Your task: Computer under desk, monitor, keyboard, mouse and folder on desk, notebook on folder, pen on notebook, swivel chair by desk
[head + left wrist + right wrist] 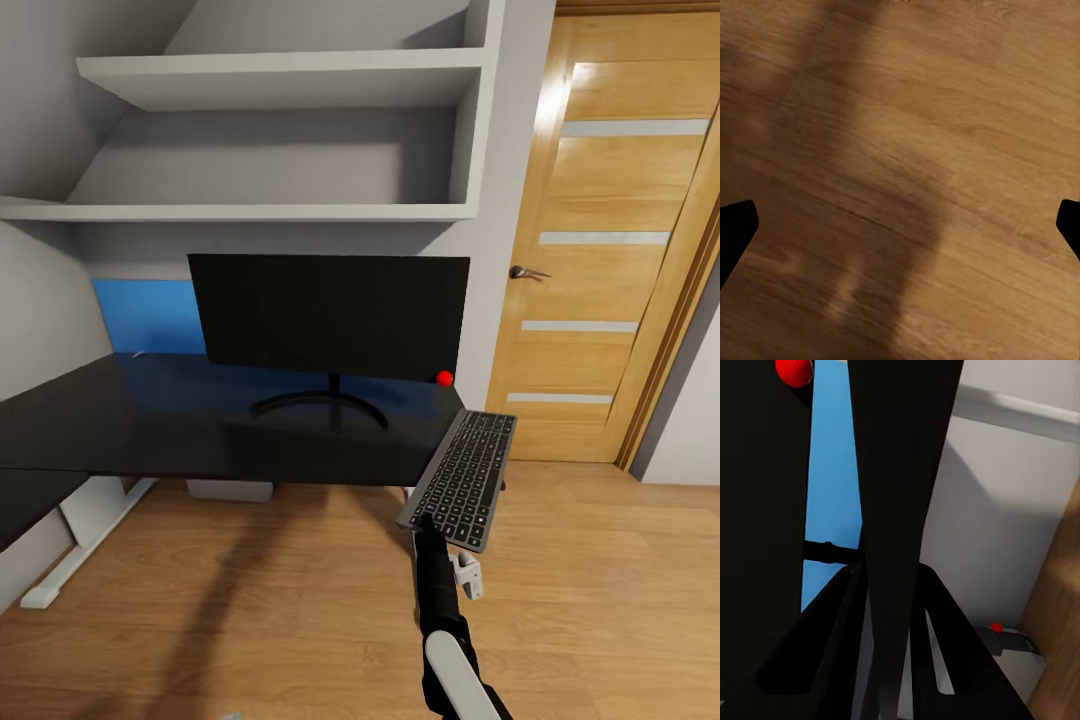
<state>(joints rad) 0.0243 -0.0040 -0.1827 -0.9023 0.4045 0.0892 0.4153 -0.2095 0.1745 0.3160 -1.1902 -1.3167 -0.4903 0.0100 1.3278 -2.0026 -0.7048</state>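
Keyboard (461,477) is clamped edge-on at its near short end by the right jaws (424,522), far end reaching over the desk (150,420) corner. Stiff, light, long lever: sag unlikely. Left jaws (900,225) spread, empty.

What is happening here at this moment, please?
The robot's right pincer holds the keyboard by its near edge, in the air beside the right end of the black desk, above the wooden floor. The monitor already stands on the desk. The keyboard is not yet set down. The left pincer is open and empty, facing the floor.
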